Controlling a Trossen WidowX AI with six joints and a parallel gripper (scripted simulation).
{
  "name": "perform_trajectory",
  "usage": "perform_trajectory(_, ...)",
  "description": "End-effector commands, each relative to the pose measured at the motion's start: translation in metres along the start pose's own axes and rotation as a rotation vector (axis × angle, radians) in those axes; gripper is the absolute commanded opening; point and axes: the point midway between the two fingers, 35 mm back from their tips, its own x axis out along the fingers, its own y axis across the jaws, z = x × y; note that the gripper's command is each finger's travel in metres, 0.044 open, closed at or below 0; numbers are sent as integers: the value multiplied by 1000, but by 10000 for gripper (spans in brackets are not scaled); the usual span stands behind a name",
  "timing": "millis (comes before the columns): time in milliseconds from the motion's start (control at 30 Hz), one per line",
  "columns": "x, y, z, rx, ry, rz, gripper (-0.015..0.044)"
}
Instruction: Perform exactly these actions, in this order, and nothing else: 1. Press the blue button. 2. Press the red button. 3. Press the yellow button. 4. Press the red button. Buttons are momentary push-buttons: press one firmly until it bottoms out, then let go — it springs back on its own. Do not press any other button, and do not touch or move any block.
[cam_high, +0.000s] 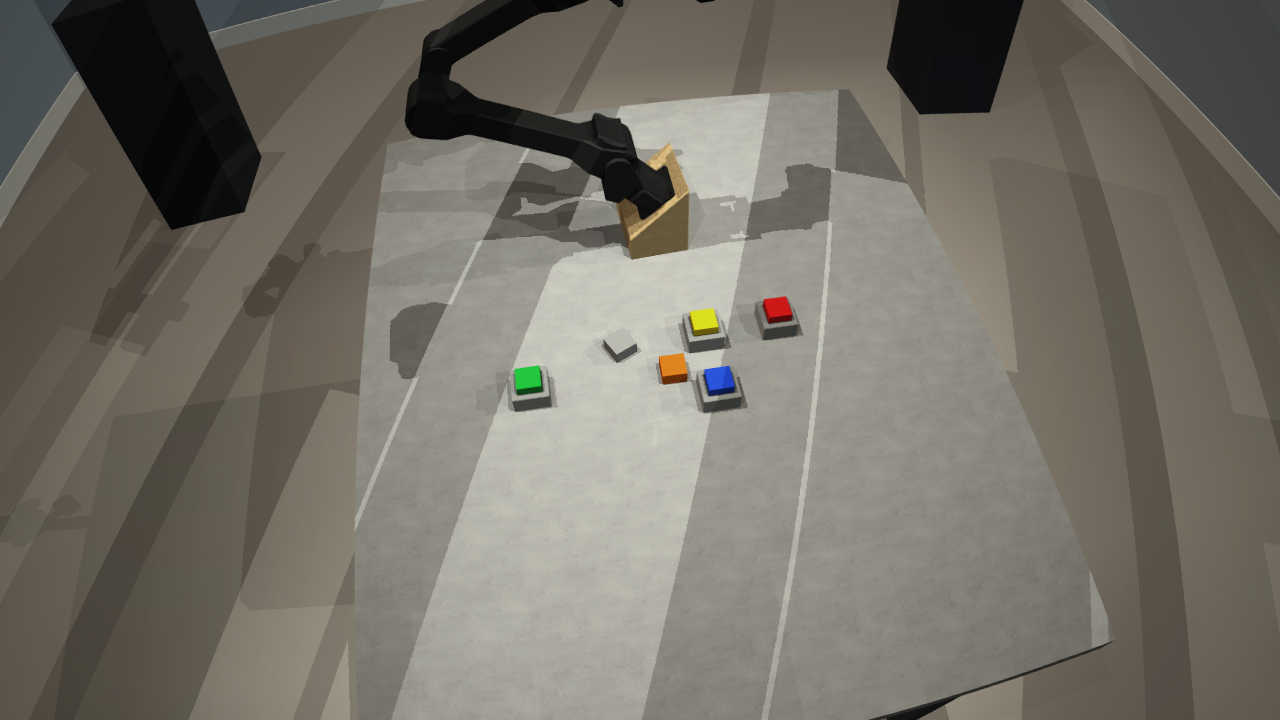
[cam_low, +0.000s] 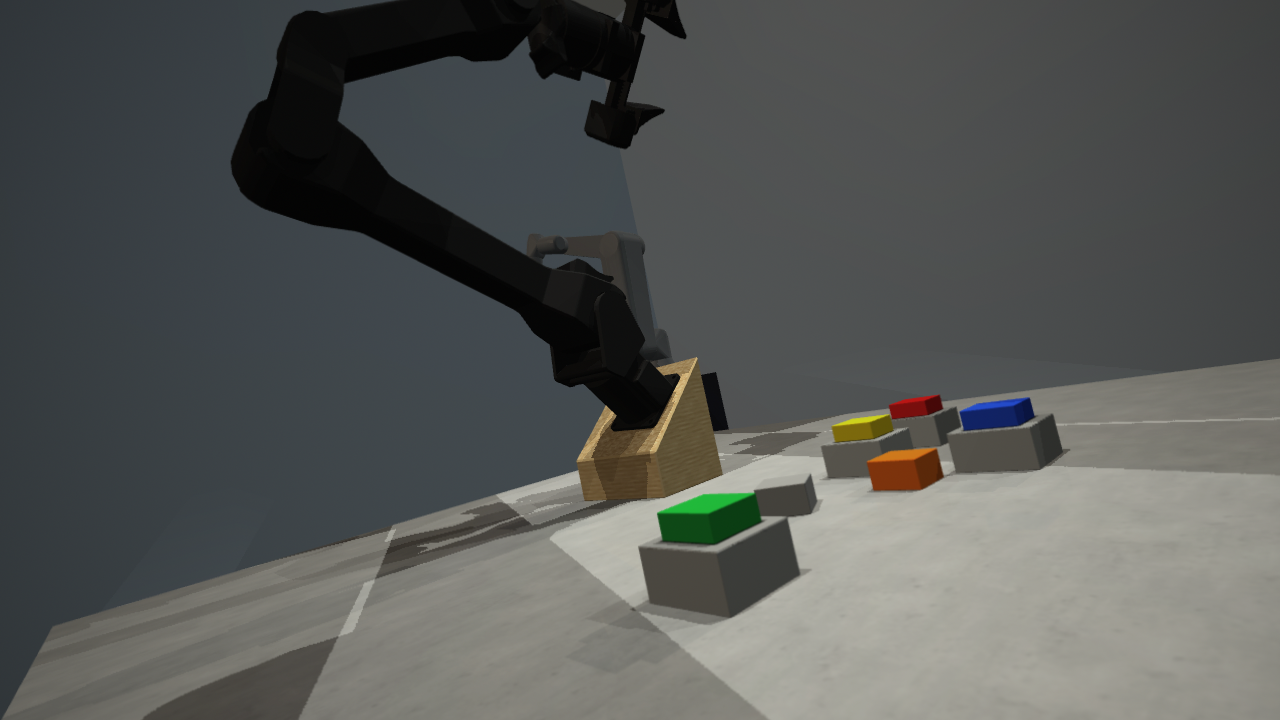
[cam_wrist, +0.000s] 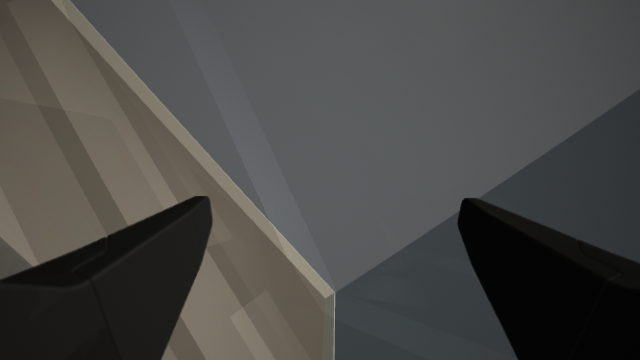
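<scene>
The blue button (cam_high: 718, 380) (cam_low: 996, 413), the red button (cam_high: 777, 309) (cam_low: 914, 406) and the yellow button (cam_high: 704, 321) (cam_low: 861, 428) stand raised on grey bases, grouped on the right of the table. My gripper (cam_low: 674, 73) (cam_wrist: 336, 210) is open and empty. It is high above the table, beyond the wooden base block, well away from all the buttons. In the top view it is mostly cut off by the top edge. The wrist view shows only walls and floor between the fingers.
A green button (cam_high: 528, 379) (cam_low: 707, 518) stands apart on the left. An orange block (cam_high: 673, 368) (cam_low: 904, 469) lies close beside the blue button's base. A grey block (cam_high: 619, 343) (cam_low: 786, 495) lies between the green and yellow buttons. The arm's wooden base block (cam_high: 660, 231) (cam_low: 689, 447) stands behind them.
</scene>
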Motion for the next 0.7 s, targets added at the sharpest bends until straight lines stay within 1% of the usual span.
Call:
perform_trajectory(0,12,-23,-74,353,280,-31,400)
perform_trajectory(133,9,-33,-144,668,531,-90,400)
perform_trajectory(300,-11,-32,-228,1040,839,-208,400)
perform_trajectory(500,-54,-14,-315,1435,1209,-405,400)
perform_trajectory(667,-101,12,-374,1697,1522,-608,400)
